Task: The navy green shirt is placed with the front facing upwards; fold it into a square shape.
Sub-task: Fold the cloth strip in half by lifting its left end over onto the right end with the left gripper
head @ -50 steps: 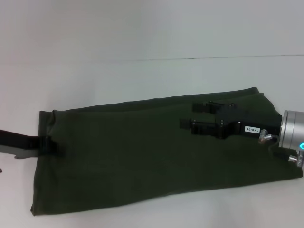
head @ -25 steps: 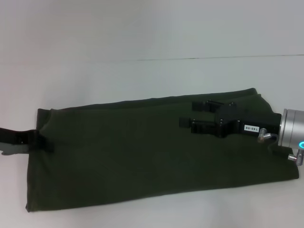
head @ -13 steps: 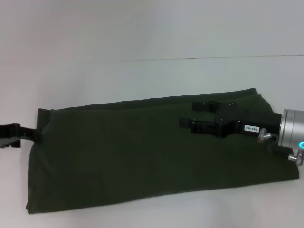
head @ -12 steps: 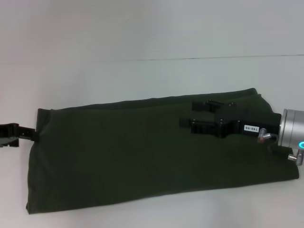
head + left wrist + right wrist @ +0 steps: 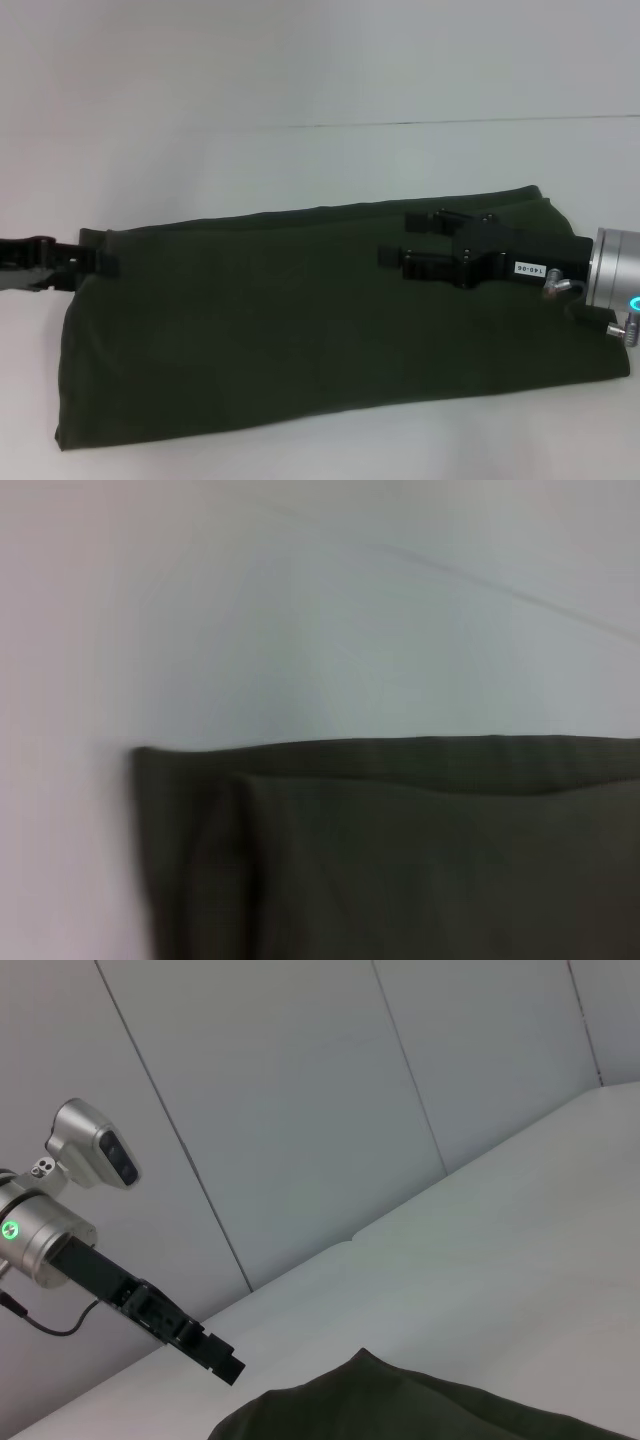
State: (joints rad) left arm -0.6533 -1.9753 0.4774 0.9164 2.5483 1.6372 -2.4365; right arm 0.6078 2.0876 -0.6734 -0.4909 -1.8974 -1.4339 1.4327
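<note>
The navy green shirt (image 5: pixel 320 320) lies flat on the white table (image 5: pixel 300 160) as a long band running from the robot's left to its right — plain green side up, no lettering showing, so the sleeves and sides look already turned in and what remains, I judge, is to fold the band across its length into a square. In the left wrist view a doubled layer shows near the shirt's left far corner (image 5: pixel 200 780), one edge set just inside the other. The left gripper (image 5: pixel 95 262) sits low at that far left corner, its black fingers touching the cloth's edge; they are not pinching the fabric, but whether they are spread I cannot tell. Placed there, it seems ready to take the short end and carry it toward the right. The right gripper (image 5: pixel 400 243) hovers over the right part of the shirt, its two fingers held apart with nothing between them and pointing left along the band — probably waiting to pin the cloth or mark the fold line. There are no containers here; the table carries only the shirt.
</note>
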